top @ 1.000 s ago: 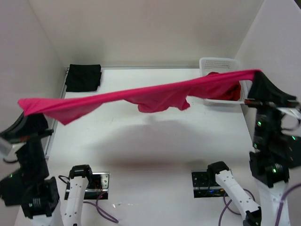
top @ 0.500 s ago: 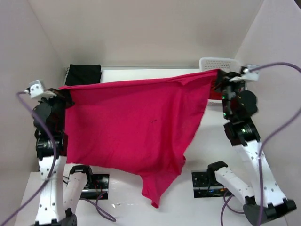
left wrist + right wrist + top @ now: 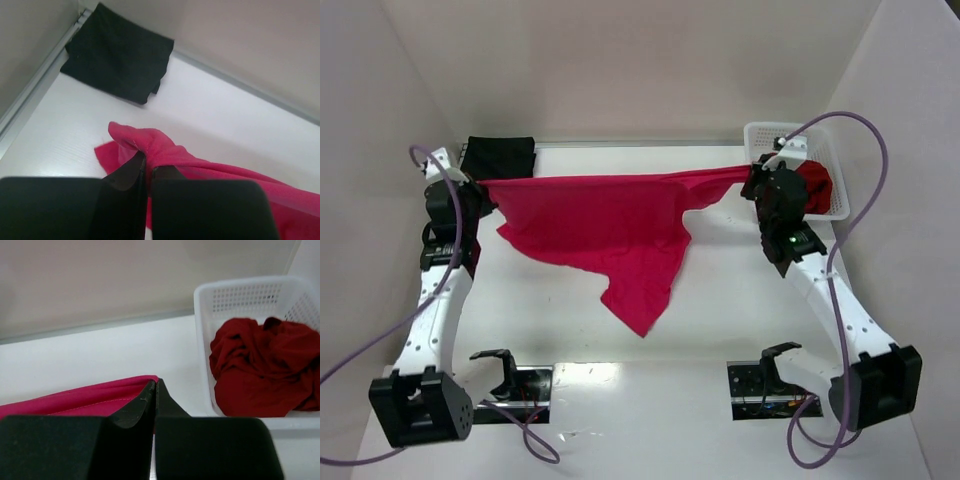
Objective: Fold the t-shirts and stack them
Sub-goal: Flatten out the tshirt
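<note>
1. Pink t-shirt (image 3: 600, 215) hangs stretched between both arms, over the far half of the table (image 3: 620, 340). Its low tip points near.
2. Left gripper (image 3: 478, 190) and right gripper (image 3: 752, 182) each pinch a top corner tight.
3. Best now: lower both sides together and evenly, so it lands flat.
4. Half a second ago it hung higher and nearer; now it is lower and farther.

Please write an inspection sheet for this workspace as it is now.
Surface: white table, no stains seen.
Job's things: crimson-pink t-shirt stretched between both grippers; black t-shirt folded, far left corner; dark red cloth crumpled in the white lattice basket.
Clutter: that basket only, far right.
Grippers: left gripper and right gripper each shut on the pink shirt.
Cables: purple cables loop beside both arms.
Surroundings: plain walls, three sides.
</note>
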### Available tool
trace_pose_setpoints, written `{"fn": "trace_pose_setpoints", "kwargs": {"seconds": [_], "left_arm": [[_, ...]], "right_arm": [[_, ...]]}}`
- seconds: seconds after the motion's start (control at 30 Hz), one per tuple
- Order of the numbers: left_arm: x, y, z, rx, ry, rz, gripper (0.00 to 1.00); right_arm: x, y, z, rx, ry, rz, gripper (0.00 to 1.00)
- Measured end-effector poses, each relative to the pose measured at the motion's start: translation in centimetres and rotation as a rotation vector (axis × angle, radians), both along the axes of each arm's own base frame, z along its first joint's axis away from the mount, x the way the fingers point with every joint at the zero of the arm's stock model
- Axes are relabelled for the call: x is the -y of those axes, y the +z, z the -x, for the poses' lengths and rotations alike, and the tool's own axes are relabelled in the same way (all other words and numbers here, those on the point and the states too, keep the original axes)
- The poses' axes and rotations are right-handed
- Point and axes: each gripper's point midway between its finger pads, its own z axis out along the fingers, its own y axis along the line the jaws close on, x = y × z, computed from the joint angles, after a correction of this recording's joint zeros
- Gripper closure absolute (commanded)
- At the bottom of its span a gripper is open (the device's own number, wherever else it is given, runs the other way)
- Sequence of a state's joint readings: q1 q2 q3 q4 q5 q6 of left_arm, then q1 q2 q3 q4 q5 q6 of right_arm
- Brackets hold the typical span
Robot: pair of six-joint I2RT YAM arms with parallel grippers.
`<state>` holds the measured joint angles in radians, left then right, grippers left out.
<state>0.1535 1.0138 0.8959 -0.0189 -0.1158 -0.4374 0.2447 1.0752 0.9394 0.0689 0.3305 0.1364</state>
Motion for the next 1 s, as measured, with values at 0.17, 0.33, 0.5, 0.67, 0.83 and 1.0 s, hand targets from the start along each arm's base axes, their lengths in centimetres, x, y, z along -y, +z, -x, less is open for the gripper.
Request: {"fn": "trace_pose_setpoints", "kwargs": {"seconds": [0.17, 0.33, 0.5, 0.67, 0.83, 1.0], "left_arm": [[-0.6, -4.1, -2.5, -0.099, 0.004, -0.007, 1.00], [-0.8, -7.1, -6.4, -0.169, -0.023, 0.004, 1.00], [-1.2, -7.2, -10.3, -0.167, -0.041, -0.009, 1.00], [-1.7, -4.5, -14.2, -0.087, -0.046, -0.023, 1.00], [-2.3, -2.8, -18.4, -0.014, -0.048, -0.036, 1.00], [-2.8, -3.4, -21.0, -0.006, -0.040, -0.038, 1.00]], "right_arm": [[-0.5, -4.2, -1.8, -0.091, -0.003, 0.011, 1.00], [-0.9, -6.8, -3.4, -0.144, -0.006, 0.008, 1.00], [-1.4, -7.0, -5.4, -0.158, -0.009, 0.003, 1.00], [-2.0, -3.9, -8.2, -0.093, -0.012, -0.012, 1.00], [-2.7, -2.7, -10.8, -0.055, -0.013, -0.022, 1.00], [-3.0, -3.2, -13.3, -0.059, -0.027, -0.019, 1.00]]}}
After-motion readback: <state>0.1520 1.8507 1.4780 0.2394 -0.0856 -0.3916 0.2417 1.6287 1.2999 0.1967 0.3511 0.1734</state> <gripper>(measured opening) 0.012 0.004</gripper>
